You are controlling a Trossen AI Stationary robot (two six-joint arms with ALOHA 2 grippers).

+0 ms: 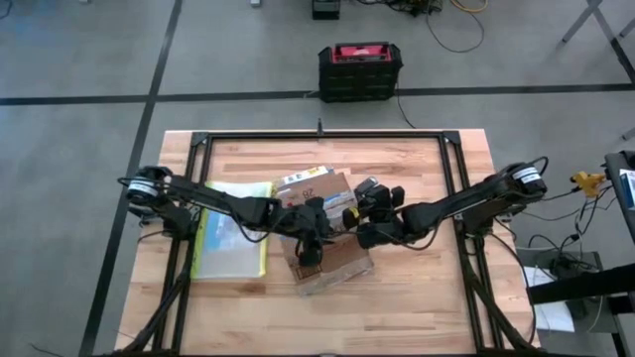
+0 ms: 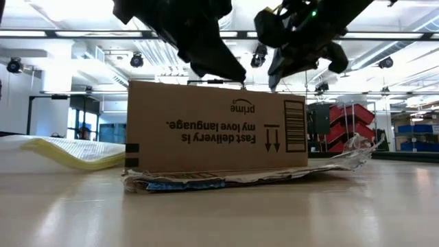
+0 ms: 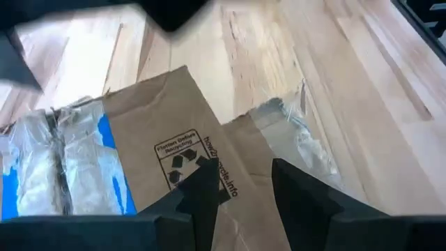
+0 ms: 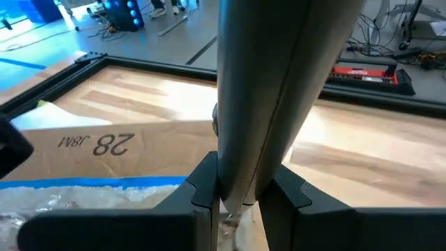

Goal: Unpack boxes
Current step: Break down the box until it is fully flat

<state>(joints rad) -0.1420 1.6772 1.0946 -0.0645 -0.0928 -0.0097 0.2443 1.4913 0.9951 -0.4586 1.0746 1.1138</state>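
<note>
The brown cardboard box (image 1: pixel 322 223) stands mid-table, its printed side wall (image 2: pixel 212 127) upside down, resting on spread flaps and crumpled clear film (image 2: pixel 346 156). My left gripper (image 1: pixel 311 243) hangs over the box, open, its fingers (image 3: pixel 244 199) above a brown flap (image 3: pixel 174 139) with a recycling mark. My right gripper (image 1: pixel 362 220) is beside it over the box's right part, shut on a smooth grey rod (image 4: pixel 279 70). The box's labelled wall (image 4: pixel 104 145) lies just beyond it. My left gripper's open fingers (image 3: pixel 205 199) stand over the brown flap; whether they touch it I cannot tell. My right gripper pinches the grey rod near its lower end (image 4: pixel 233 183) between both fingers. The rod rises steeply from the fingers past the camera; its lowest tip is hidden.
A clear yellow-edged pouch (image 1: pixel 233 233) lies left of the box, also seen low (image 2: pixel 75 151). A black and red case (image 1: pixel 359 69) sits on the floor beyond the far edge. A black metal frame (image 1: pixel 322 136) rims the table. Bare wood lies near and right.
</note>
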